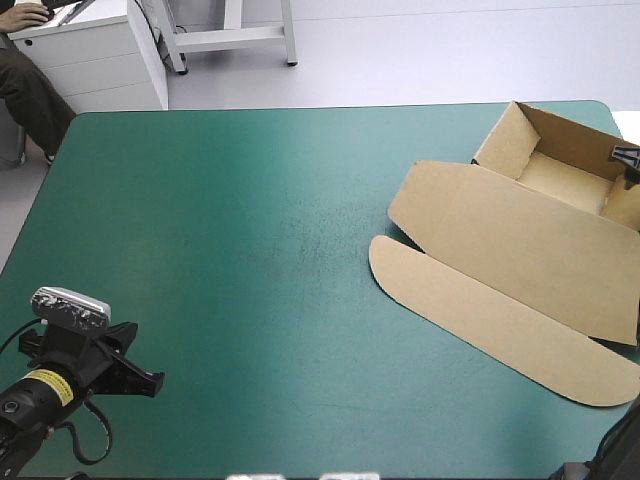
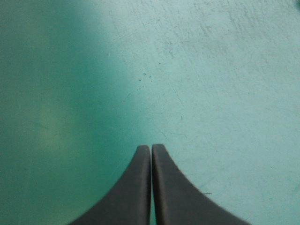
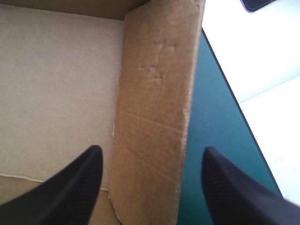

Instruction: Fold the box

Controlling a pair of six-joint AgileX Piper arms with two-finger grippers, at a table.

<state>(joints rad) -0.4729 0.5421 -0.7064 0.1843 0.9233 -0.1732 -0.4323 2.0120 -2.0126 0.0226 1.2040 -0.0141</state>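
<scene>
The brown box (image 1: 520, 250) lies at the table's right side as an open tray (image 1: 560, 175) with its lid spread flat toward the front, ending in a rounded flap (image 1: 480, 320). My right gripper (image 1: 627, 158) shows only as a black bit at the tray's right wall. In the right wrist view it (image 3: 152, 149) stands open, its fingers on either side of an upright wall (image 3: 154, 93), one over the tray's floor (image 3: 56, 93), the other outside. My left gripper (image 1: 150, 383) sits near the front left corner, shut and empty (image 2: 151, 147) over bare teal-green cover.
The tray stands close to the table's right edge (image 3: 206, 117), with pale floor beyond it. Teal-green cover (image 1: 250, 250) stretches bare from the box to the left arm.
</scene>
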